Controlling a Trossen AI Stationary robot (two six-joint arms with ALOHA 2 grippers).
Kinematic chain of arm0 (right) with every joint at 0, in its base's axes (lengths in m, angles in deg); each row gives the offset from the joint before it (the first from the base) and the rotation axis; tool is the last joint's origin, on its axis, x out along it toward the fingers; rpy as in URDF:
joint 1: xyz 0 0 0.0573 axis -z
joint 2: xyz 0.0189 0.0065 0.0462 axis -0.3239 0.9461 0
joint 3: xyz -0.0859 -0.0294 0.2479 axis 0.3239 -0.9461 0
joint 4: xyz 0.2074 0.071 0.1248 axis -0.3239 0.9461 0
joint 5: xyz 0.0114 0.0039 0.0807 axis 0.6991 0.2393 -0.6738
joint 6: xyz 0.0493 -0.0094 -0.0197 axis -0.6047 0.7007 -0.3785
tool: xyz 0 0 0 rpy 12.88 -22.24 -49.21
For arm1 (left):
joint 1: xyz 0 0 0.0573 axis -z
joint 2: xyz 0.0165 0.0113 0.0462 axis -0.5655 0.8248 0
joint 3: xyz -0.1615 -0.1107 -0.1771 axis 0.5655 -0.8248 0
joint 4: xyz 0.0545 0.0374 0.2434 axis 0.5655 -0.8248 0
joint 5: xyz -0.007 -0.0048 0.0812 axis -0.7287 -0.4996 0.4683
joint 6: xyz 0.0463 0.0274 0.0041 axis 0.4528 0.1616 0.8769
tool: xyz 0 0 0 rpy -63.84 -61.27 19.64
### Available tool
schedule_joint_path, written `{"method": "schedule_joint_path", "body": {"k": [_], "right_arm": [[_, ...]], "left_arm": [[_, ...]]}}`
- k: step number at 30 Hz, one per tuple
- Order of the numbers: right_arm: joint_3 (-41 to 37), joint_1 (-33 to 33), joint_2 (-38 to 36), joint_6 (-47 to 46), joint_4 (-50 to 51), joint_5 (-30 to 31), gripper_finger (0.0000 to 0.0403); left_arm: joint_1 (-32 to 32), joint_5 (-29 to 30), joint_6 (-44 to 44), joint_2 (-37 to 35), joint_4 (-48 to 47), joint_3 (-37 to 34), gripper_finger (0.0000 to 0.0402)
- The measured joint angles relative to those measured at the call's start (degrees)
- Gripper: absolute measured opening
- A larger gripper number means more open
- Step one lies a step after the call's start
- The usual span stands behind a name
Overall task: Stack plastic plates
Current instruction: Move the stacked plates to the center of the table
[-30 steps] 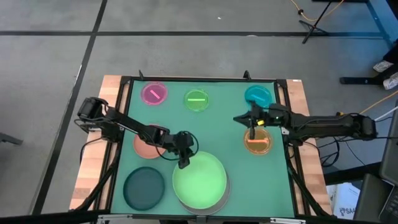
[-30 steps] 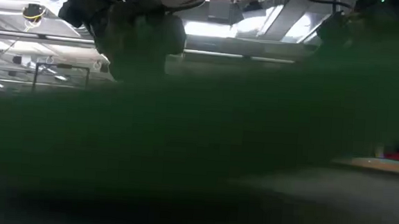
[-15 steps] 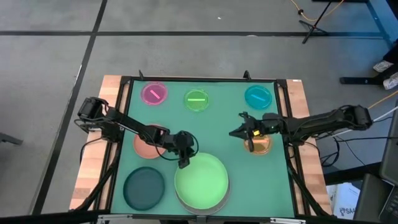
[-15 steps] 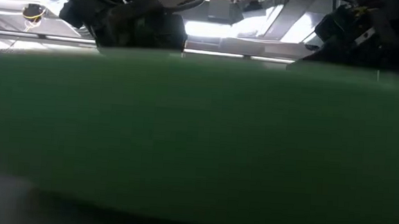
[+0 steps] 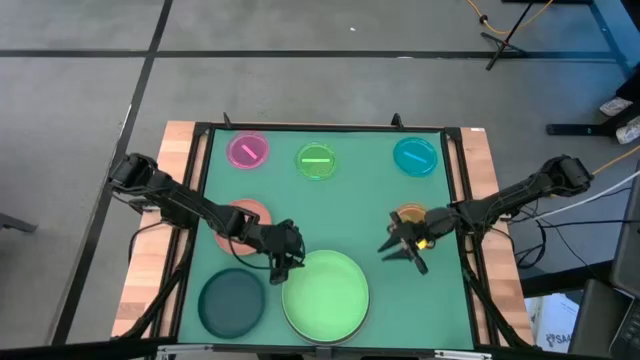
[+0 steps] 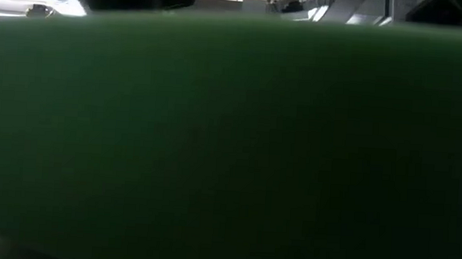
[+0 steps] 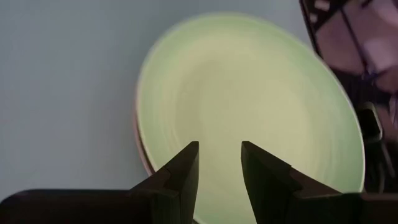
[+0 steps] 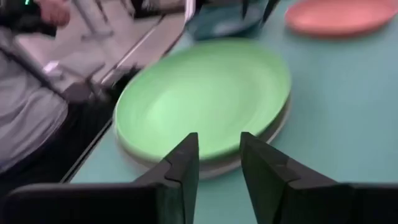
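Now that the light green plate point(image 5: 325, 297) has shifted to rest on the grey plate point(image 8: 261, 146) at the near edge, the left gripper point(image 5: 283, 258) hovers narrowly open over its rim. Right gripper point(image 5: 408, 246), parted and empty, has left the orange plate point(image 5: 411, 216). Beyond wait small plates.

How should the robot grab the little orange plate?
Probably by its rim. The orange plate lies flat and shallow on the green mat, so only the thin raised edge offers a hold. The right gripper, open and just beside it, could come down from above and pinch one finger inside, one outside.
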Motion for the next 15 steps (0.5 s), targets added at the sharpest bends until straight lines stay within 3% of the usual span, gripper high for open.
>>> {"method": "schedule_joint_path", "body": {"k": [5, 15], "right_arm": [[0.05, -8.21, 6.18, -2.21, 0.73, 9.36, 0.0117], [2.29, -18.71, 24.22, -1.44, -11.93, 14.41, 0.0107]], "left_arm": [[3.22, -0.03, -0.22, 0.49, -2.47, -0.02, 0.0114], [3.7, 1.12, -1.16, 0.38, -2.08, -0.02, 0.0114]]}}
